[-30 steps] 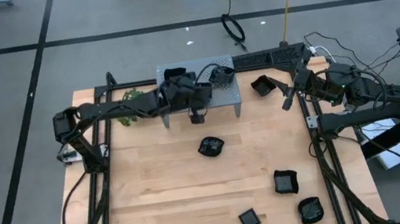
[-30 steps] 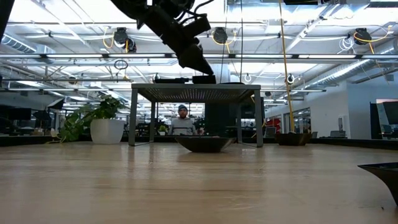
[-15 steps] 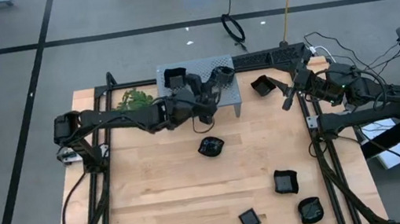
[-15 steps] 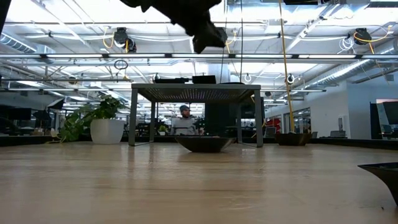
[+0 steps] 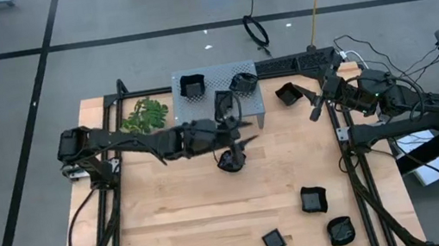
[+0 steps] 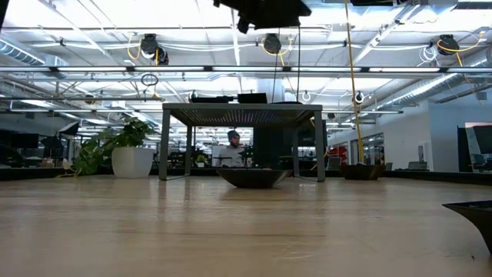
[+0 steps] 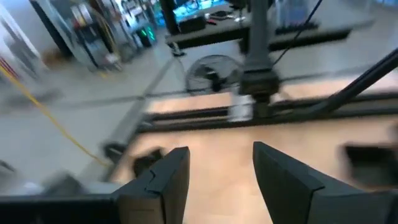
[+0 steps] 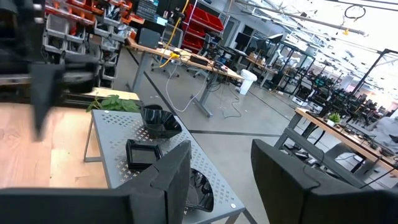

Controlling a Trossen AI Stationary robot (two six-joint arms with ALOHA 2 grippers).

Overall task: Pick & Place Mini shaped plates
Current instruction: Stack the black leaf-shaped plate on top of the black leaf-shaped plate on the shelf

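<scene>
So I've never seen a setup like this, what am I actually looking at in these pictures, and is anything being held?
This is a wooden table with two dark robot arms, each ending in a two-finger gripper. One picture looks straight down from above, one looks level across the tabletop, and two come from cameras on the arms' wrists.

From above, the left gripper hangs over a small black plate near the table's middle, fingers open, holding nothing. The right gripper waits at the table's right edge, also open and empty.

A grey perforated stand at the back already carries three plates. A potted green plant stands beside it. Five more plates sit loose on the wood: two near the stand and three toward the front right.
</scene>
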